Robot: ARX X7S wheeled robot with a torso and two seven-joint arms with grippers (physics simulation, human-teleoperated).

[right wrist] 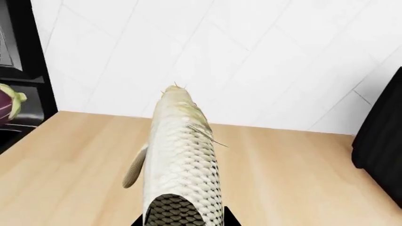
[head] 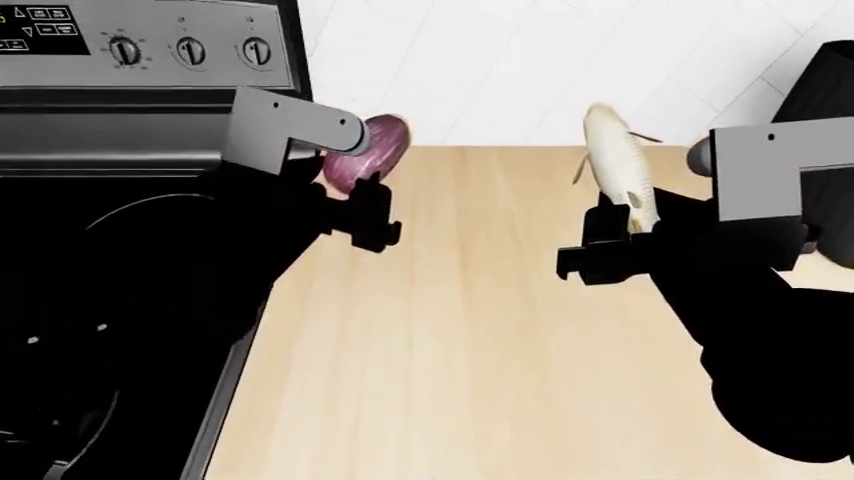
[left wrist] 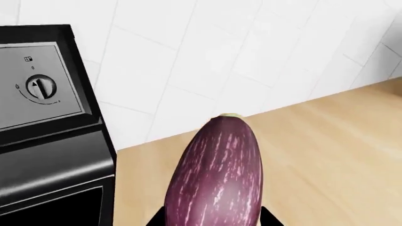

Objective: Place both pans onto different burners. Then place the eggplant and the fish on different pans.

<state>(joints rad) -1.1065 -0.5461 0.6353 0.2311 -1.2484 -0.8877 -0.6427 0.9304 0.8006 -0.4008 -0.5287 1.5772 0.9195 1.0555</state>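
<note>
My left gripper (head: 342,165) is shut on the purple streaked eggplant (head: 371,148) and holds it in the air over the counter's far left, beside the stove. In the left wrist view the eggplant (left wrist: 220,174) fills the space between the black fingers (left wrist: 271,217). My right gripper (head: 651,218) is shut on the pale scaly fish (head: 619,160), held above the counter at the right; the right wrist view shows the fish (right wrist: 179,165) pointing away towards the wall. A thin ring outline of a burner (head: 140,205) shows on the black cooktop. I cannot make out the pans there.
The stove's control panel with knobs (head: 187,50) stands at the back left. A light wooden counter (head: 454,340) runs between the arms, with a white tiled wall (head: 534,60) behind. A black object (head: 827,80) stands at the far right.
</note>
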